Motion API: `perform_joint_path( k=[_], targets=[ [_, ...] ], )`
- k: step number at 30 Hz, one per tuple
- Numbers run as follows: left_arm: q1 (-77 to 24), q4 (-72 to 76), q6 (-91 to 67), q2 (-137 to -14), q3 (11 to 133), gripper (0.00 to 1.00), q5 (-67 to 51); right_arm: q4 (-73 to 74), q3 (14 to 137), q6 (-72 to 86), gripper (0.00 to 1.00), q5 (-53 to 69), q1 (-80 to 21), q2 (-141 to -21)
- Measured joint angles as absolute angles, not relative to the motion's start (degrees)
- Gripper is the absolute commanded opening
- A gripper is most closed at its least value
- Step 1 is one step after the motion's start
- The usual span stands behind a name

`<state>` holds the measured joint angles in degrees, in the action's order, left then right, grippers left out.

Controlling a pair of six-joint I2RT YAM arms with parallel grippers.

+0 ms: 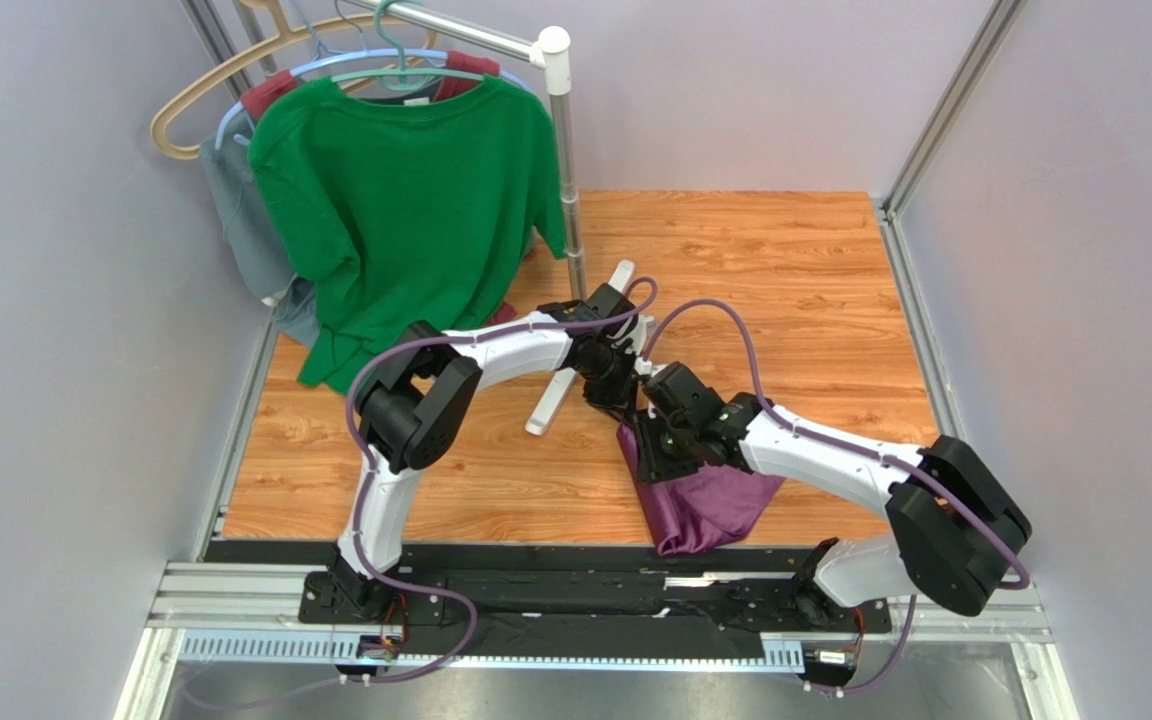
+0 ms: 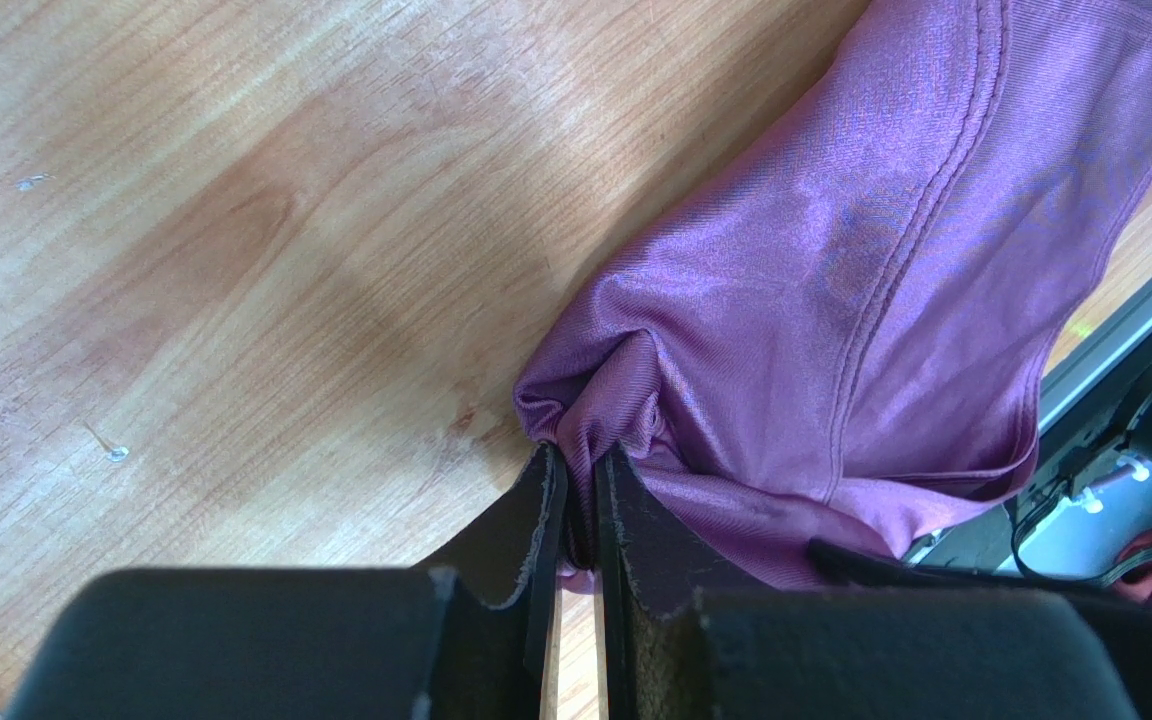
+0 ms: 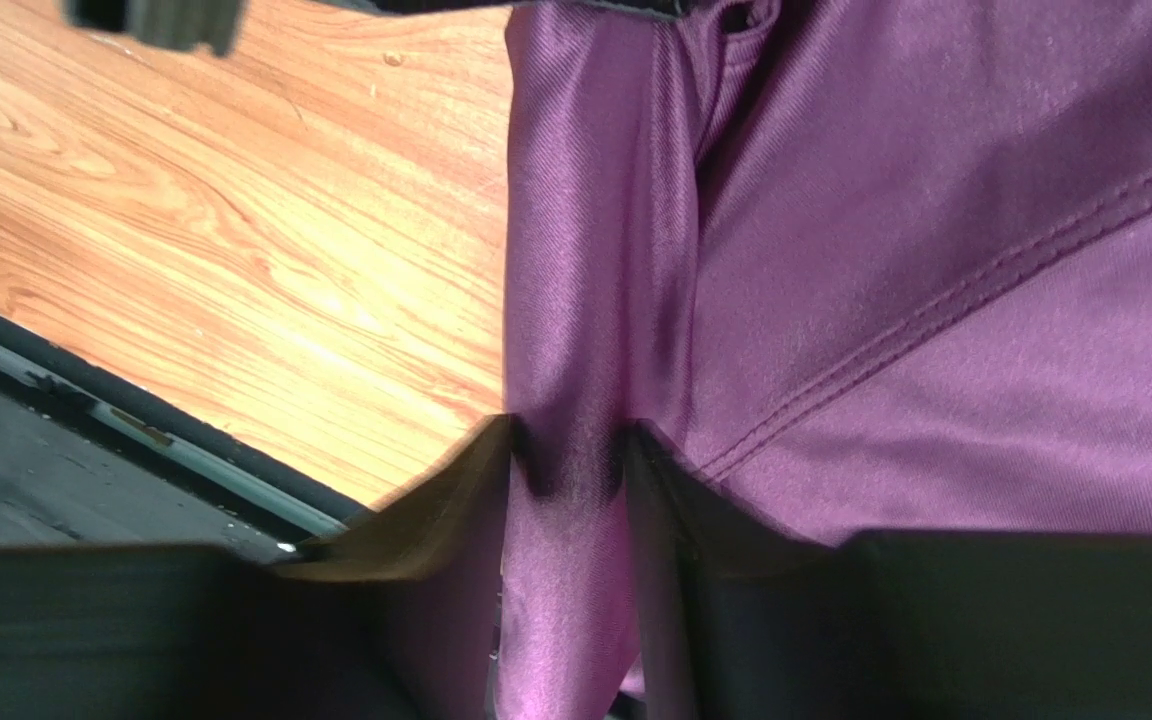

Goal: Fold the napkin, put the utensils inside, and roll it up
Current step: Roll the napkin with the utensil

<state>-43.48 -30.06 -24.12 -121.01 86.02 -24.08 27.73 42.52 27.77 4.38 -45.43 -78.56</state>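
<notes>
Right claw [image 3: 575, 450] stands part-closed, its fingers pressed on either side of an upright fold of the napkin [image 3: 913, 225]. Left claw [image 2: 575, 473] is nearly shut, nipping a gathered bunch of the same cloth. Napkin sits bunched up below the two claws, right of centre by the near edge of the table [image 1: 387, 480]. Far back left hangs a green shirt [image 1: 402, 195].
</notes>
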Motion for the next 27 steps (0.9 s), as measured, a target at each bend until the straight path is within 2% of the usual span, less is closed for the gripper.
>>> perform_joint_path(
  k=[2, 4, 6, 9, 10, 14, 16, 17, 21, 27],
  targets=[
    [-43.5, -30.1, -24.1, -121.0, 86.0, 0.0, -24.1, 27.4, 42.5, 27.9, 0.16, 4.3, -45.6, -78.6],
    [-43.5, -30.1, -24.1, -121.0, 86.0, 0.0, -24.1, 26.9, 42.5, 28.3, 0.13, 4.3, -45.7, -78.6],
    [-43.5, -30.1, -24.1, -121.0, 86.0, 0.0, -24.1, 26.4, 42.2, 28.8, 0.03, 4.3, -45.7, -78.7],
    [-43.5, -30.0, -24.3, -121.0, 86.0, 0.06, -24.0, 24.9, 40.9, 30.0, 0.0, 4.6, -45.7, -78.8],
    [-43.5, -30.0, -24.3, -121.0, 86.0, 0.11, -24.0, 24.2, 40.4, 30.5, 0.0, 4.6, -45.7, -78.8],
    [-43.5, -29.6, -24.8, -121.0, 85.9, 0.4, -23.7, 20.8, 38.2, 32.8, 0.0, 6.1, -45.0, -78.7],
    [-43.5, -28.8, -25.3, -120.7, 85.4, 0.47, -23.5, 18.7, 36.5, 34.0, 0.0, 7.4, -44.0, -78.2],
    [-43.5, -28.1, -25.8, -120.5, 85.0, 0.56, -23.7, 17.4, 35.4, 34.7, 0.0, 8.3, -43.2, -77.6],
    [-43.3, -24.8, -27.4, -117.9, 82.3, 0.75, -23.4, 13.3, 30.9, 37.2, 0.0, 11.8, -39.6, -74.9],
    [-42.1, -19.0, -29.4, -111.6, 76.7, 0.77, -23.4, 8.3, 25.9, 39.8, 0.0, 17.5, -34.4, -72.4]
  ],
)
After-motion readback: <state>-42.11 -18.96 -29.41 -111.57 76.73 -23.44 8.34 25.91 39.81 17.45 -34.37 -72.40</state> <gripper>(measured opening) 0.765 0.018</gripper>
